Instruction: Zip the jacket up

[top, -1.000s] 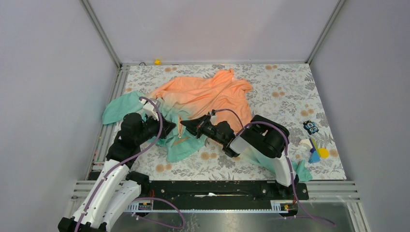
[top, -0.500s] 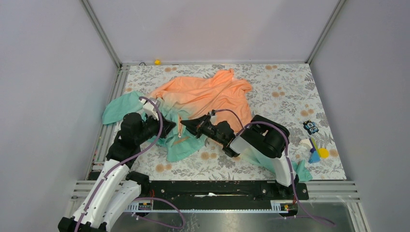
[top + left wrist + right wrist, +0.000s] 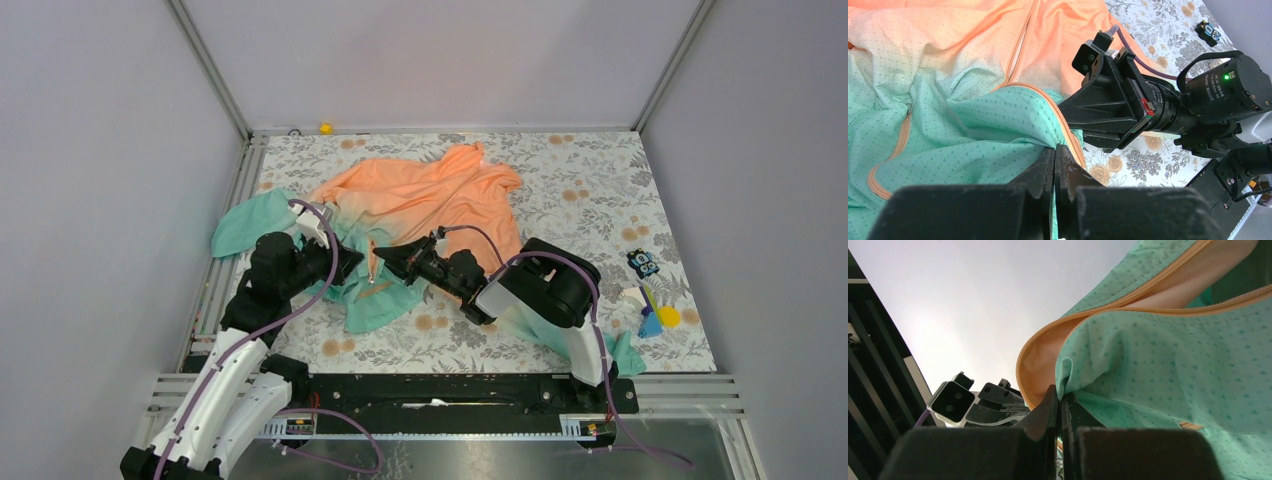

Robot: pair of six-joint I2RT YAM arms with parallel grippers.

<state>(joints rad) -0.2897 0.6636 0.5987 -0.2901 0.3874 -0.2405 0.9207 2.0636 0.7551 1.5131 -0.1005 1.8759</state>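
Observation:
The jacket (image 3: pixel 420 195) lies crumpled on the flowered table, orange at the back, teal-green toward me, with its orange zipper (image 3: pixel 1020 47) open. My left gripper (image 3: pixel 352 265) is shut on the teal hem beside the zipper edge (image 3: pixel 1068 132). My right gripper (image 3: pixel 385 262) faces it from the right and is shut on the other teal front edge (image 3: pixel 1070 370), lifting it slightly. The two grippers are almost tip to tip. The zipper slider is visible.
A teal sleeve (image 3: pixel 245 222) spreads to the left rail. Small coloured toys (image 3: pixel 655 310) and a blue-black toy (image 3: pixel 645 264) lie at the right edge. A yellow object (image 3: pixel 325 128) sits by the back wall.

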